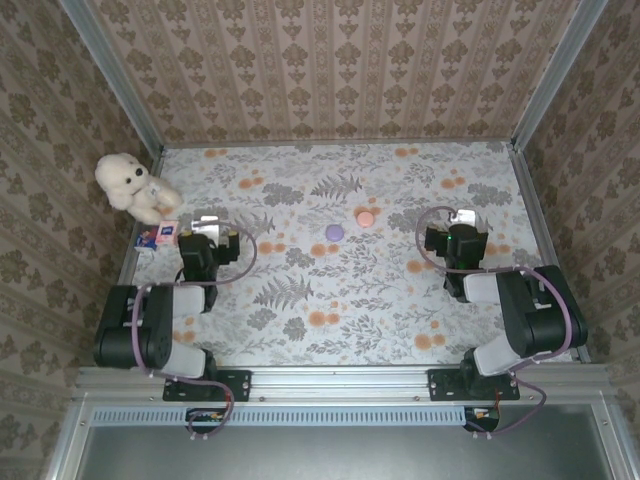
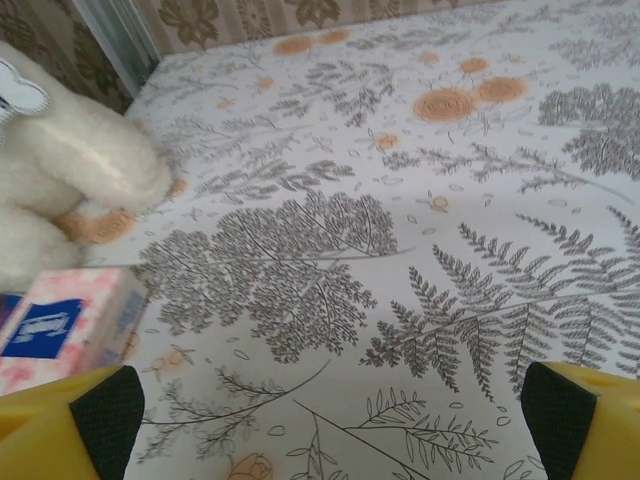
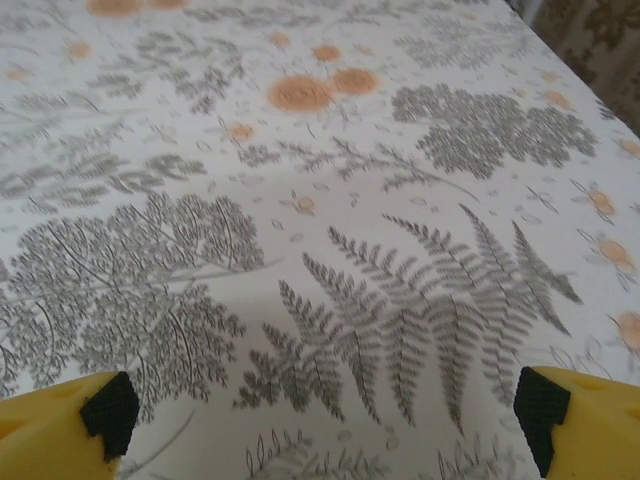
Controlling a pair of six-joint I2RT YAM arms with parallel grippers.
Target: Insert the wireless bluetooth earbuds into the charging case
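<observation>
Two small round coin-like charging cases lie near the middle of the floral cloth, a lilac one (image 1: 334, 232) and a pinkish-orange one (image 1: 366, 218) just right of it and farther back. The earbuds are out of view; I cannot make out any tiny loose bits. My left gripper (image 1: 209, 224) hovers at the left side, well left of the cases, open with nothing between its yellow fingers (image 2: 105, 415). My right gripper (image 1: 461, 220) hovers at the right side, also open and empty, its fingers (image 3: 545, 410) spread over bare cloth.
A white plush bear (image 1: 132, 185) (image 2: 70, 180) sits in the far left corner, and a small pink-and-blue tissue packet (image 1: 158, 236) (image 2: 65, 328) lies just left of my left gripper. Wallpapered walls and metal rails (image 1: 140, 120) close in the table.
</observation>
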